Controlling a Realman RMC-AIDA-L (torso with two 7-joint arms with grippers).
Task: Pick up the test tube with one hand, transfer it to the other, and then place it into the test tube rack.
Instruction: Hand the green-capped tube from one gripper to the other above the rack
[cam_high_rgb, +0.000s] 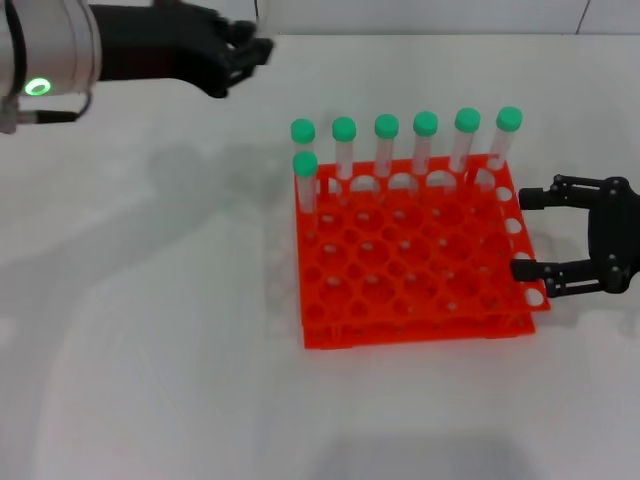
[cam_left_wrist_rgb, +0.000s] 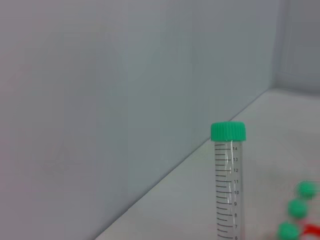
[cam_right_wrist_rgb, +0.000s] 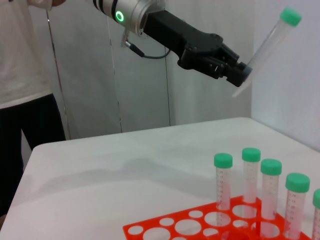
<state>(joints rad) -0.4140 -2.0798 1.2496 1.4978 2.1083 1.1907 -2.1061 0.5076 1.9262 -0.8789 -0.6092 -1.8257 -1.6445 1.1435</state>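
Observation:
My left gripper (cam_high_rgb: 240, 52), on the silver arm with the green ring, is raised over the table's far left. In the right wrist view it (cam_right_wrist_rgb: 239, 74) is shut on the lower end of a clear test tube (cam_right_wrist_rgb: 267, 46) that tilts up, green cap on top. The same tube (cam_left_wrist_rgb: 228, 180) stands close in the left wrist view; I cannot make it out in the head view. The orange rack (cam_high_rgb: 420, 310) sits mid-table, also showing in the right wrist view (cam_right_wrist_rgb: 165, 227). My right gripper (cam_high_rgb: 522, 233) is open and empty at the rack's right edge.
Several green-capped tubes (cam_high_rgb: 386, 140) stand in the rack's back row, with one more in the second row at the left (cam_high_rgb: 305, 180); some show in the right wrist view (cam_right_wrist_rgb: 250, 175). A person in a white shirt (cam_right_wrist_rgb: 20, 60) stands beyond the table.

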